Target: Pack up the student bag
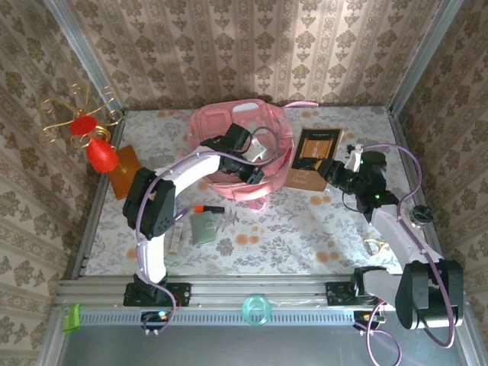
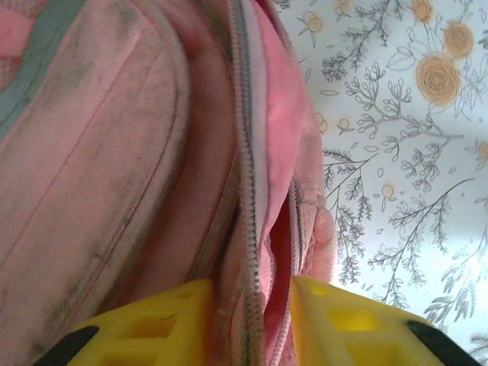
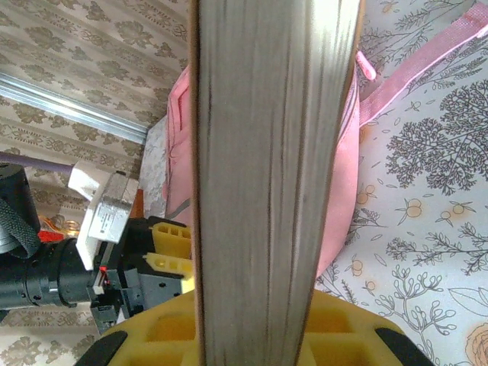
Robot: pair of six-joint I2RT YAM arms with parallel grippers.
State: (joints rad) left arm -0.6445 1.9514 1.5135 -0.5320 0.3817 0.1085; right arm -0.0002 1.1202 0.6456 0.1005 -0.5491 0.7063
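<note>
Pink student bag (image 1: 217,118) and brown-and-orange book (image 1: 309,145) on a white table (image 1: 305,229) patterned with grey foliage and orange flowers.

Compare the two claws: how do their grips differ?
The left claw is closing around the zippered rim of the soft pink fabric backpack; the right claw clamps a stiff brown-covered book. The left claw sits over the backpack, the right claw beside it. Both have yellow fingers, but only the right's are closed on something.

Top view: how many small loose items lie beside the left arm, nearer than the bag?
4: a marker, a green pouch just nearer than it, a pale stick left of the pouch, and a purple pen, by the left arm. The arm may hide more.
</note>
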